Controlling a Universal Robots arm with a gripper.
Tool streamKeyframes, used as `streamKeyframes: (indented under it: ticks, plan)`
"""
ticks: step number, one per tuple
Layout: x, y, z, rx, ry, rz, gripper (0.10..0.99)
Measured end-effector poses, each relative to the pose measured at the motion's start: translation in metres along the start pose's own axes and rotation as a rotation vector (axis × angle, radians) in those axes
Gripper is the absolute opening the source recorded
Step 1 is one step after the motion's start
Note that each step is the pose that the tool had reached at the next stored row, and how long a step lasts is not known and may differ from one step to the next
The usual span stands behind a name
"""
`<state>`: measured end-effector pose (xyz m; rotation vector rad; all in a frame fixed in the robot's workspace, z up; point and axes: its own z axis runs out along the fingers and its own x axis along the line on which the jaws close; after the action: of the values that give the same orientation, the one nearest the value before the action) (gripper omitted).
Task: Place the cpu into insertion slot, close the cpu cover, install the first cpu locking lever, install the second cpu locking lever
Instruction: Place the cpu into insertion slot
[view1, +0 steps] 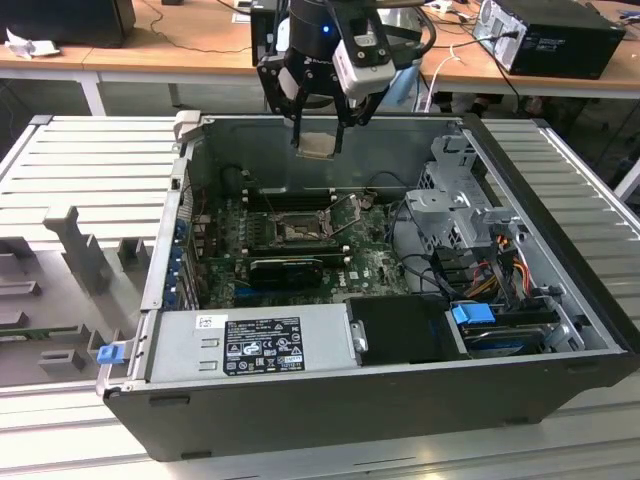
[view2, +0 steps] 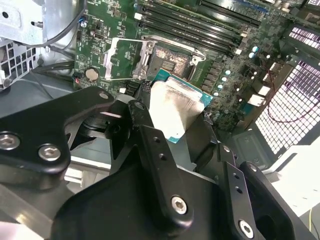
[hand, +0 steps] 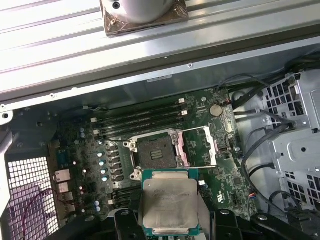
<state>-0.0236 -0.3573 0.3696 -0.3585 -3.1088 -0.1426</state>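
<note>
Jaws gripped the chip (view1: 318, 146) as we saw it high over the case (view1: 330, 415) in the exterior view, while the first wrist view gave us the bare socket (hand: 156, 151), cover (hand: 202, 146) open.

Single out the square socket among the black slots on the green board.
The insertion slot: the only square black socket, metal-rimmed, with the cpu cover open beside it. The memory slots are long narrow bars.
</note>
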Motion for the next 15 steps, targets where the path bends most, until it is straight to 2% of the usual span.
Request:
streamKeyframes:
  ticks: [15]
  plan:
    - [0.0, 0.0, 0.0, -0.001, -0.0053, 0.059, 0.529]
